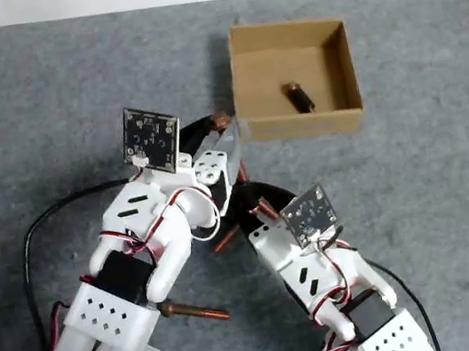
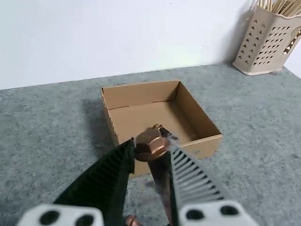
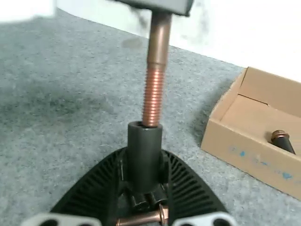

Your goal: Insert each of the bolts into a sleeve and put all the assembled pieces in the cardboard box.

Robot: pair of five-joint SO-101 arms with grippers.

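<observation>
Left gripper (image 2: 150, 148): clenched on bolt (image 2: 149, 142) head, centre of high view.
Right gripper (image 3: 145, 165): grasping upright sleeve (image 3: 145, 146); bolt's threaded end at sleeve mouth.
Cardboard box (image 1: 300, 123): upper right of centre, one assembled piece (image 1: 298, 97) inside.
Loose bolt (image 1: 194, 310): lower left, on table.

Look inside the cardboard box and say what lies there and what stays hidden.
One dark sleeve with a copper bolt head at one end lies on the floor of the cardboard box. The bolt's shank cannot be seen, because the sleeve covers it.
</observation>
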